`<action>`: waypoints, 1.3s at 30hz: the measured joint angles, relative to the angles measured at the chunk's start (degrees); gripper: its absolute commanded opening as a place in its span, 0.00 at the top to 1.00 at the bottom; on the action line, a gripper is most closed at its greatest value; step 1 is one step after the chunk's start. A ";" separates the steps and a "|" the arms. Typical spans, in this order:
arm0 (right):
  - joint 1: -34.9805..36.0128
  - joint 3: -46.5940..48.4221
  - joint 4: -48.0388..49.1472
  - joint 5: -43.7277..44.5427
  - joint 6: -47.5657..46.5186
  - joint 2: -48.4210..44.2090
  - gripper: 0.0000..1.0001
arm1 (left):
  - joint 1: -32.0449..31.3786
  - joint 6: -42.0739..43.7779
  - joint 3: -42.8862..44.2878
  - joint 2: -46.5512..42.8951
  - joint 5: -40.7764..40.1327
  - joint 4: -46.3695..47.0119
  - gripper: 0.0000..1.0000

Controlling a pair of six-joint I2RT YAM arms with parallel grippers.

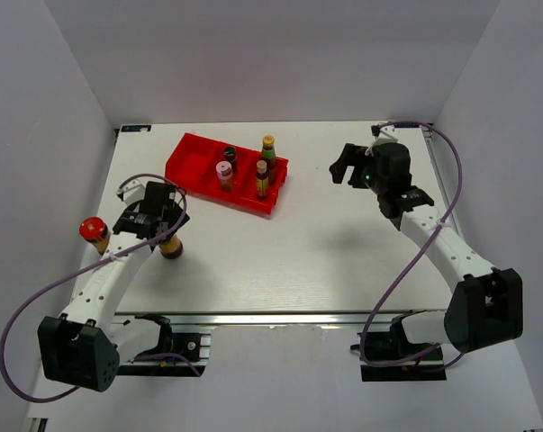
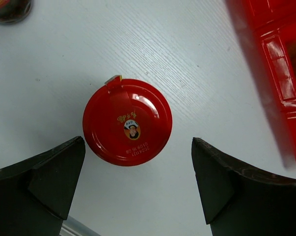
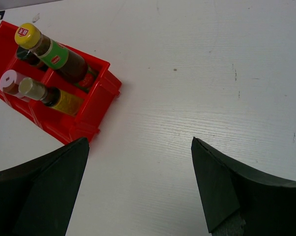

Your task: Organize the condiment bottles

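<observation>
Two squat red-lidded jars stand on the table outside the red tray (image 1: 192,155). One jar (image 2: 127,122) sits directly below my left gripper (image 2: 138,141), whose fingers are open and above it, not touching. In the top view this jar (image 1: 171,246) is half hidden under that gripper (image 1: 166,225). The other jar (image 1: 94,231) stands at the table's left edge. In the tray stand a pink-capped bottle (image 1: 224,173), a dark-capped one (image 1: 230,155), a yellow-capped one (image 1: 268,148) and a pale-capped, yellow-labelled one (image 1: 262,178). My right gripper (image 1: 345,164) hangs open and empty right of the tray.
The tray's left compartment (image 1: 190,153) holds nothing. White walls close in the table on three sides. The arm bases and a metal rail (image 1: 280,317) line the near edge. In the right wrist view, bare white table lies under my right gripper (image 3: 139,141).
</observation>
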 measured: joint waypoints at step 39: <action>0.00 -0.76 0.04 5.09 -1.68 0.59 0.11 | 5.11 3.06 -0.39 8.20 5.42 2.29 0.55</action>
